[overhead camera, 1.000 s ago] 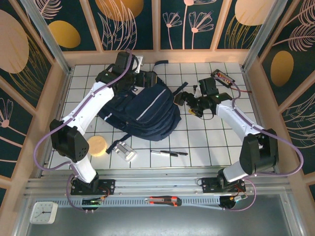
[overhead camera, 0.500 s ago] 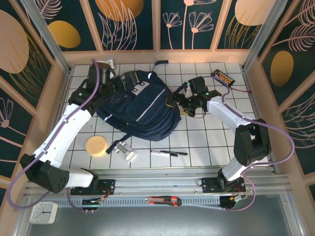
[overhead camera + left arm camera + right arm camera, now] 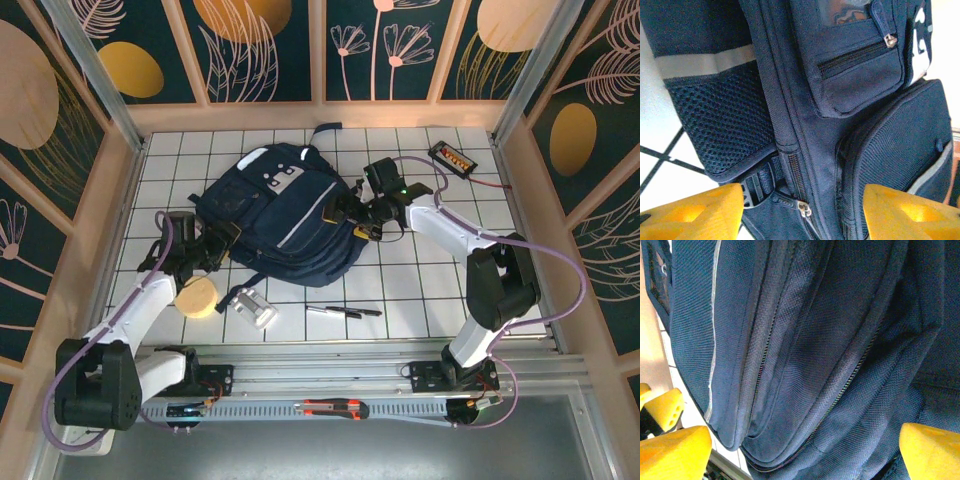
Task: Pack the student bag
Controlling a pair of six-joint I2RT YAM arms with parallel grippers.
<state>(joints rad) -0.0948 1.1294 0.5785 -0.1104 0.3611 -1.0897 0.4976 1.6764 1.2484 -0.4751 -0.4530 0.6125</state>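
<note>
Navy student bag (image 3: 290,215) lies between both outstretched arms; left fingers (image 3: 690,215), right fingers (image 3: 670,455) apart.

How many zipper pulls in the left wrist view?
2, both on the student bag: one zipper pull on the small pocket, upper right; another bottom centre. Others may be hidden.

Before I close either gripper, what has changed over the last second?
The left gripper left the far end of the student bag, swung out to the left and pulled back to the bag's near-left side, beside the round yellow sponge. It is open and holds nothing. The right gripper moved left up to the bag's right edge, jaws wide. The bag, sponge and pens stayed put.
</note>
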